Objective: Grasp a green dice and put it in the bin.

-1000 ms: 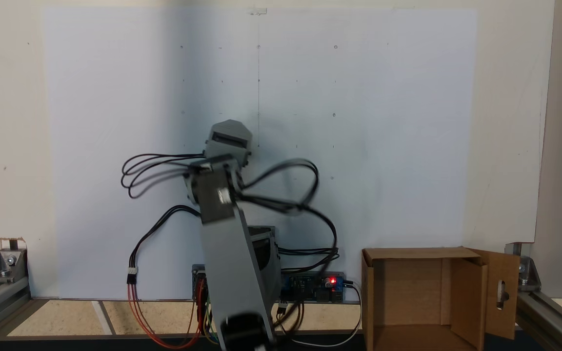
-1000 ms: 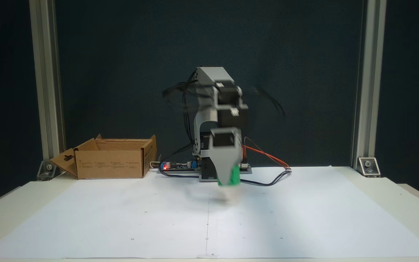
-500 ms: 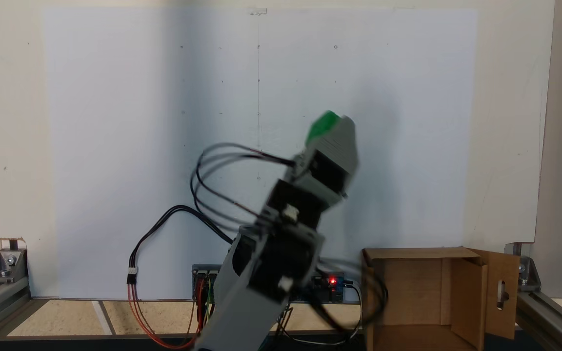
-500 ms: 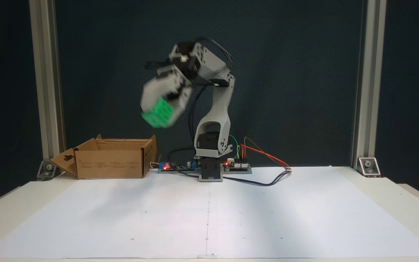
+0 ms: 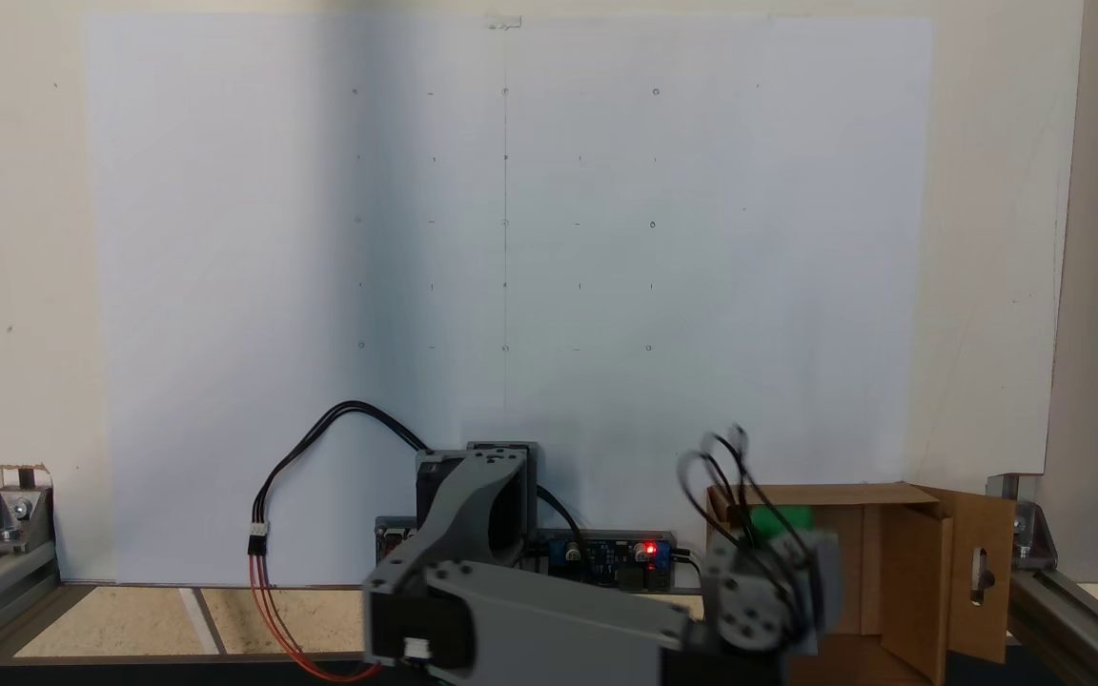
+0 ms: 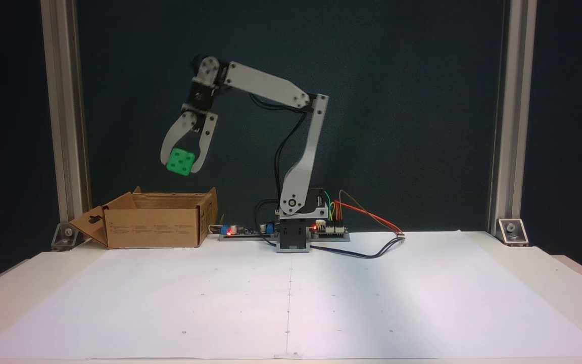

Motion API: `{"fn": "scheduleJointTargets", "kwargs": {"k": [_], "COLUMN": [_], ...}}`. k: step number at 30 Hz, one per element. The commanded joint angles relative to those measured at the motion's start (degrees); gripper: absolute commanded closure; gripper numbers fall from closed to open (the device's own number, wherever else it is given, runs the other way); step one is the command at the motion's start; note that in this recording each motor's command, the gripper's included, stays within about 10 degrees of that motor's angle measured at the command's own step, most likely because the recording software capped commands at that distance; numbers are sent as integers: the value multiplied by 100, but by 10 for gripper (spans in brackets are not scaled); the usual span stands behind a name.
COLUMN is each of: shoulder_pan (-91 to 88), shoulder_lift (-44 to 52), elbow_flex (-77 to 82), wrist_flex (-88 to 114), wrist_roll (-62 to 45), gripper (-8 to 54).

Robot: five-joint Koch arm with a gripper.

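In a fixed view from the front, the tool [image 6: 181, 169] hangs in the upper left of the frame with its two curved jaws clamped on the green dice [image 6: 180, 162], one jaw on each side of the cube. A face with five pips turns toward this camera. The dice is in the air, above the bin [image 6: 154, 226], well clear of its rim and over the right part of the opening as this view shows it. The bin stands on the counter [image 6: 533, 258] at the left, its slotted flap folded outward on its left side. The arm reaches from its base at the centre, up and over to the left. In a fixed view from above, the arm lies along the bottom edge and is blurred; the tool [image 5: 778, 534] and a patch of the green dice [image 5: 778, 517] sit over the left part of the bin [image 5: 892, 562] at lower right. White paper [image 6: 291, 303] covers the counter.
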Motion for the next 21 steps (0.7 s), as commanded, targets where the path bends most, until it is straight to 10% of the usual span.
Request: {"fn": "scheduleJointTargets", "kwargs": {"k": [1,18,21], "shoulder_pan": [246,1257,1371], "shoulder_lift": [-308,-2285,-2285], "elbow_flex": [-272,-272,-272], "wrist_flex": [-62,-2408,-2268], "wrist_roll": [-615,-1547,-1529], "gripper": [339,339,164]}}
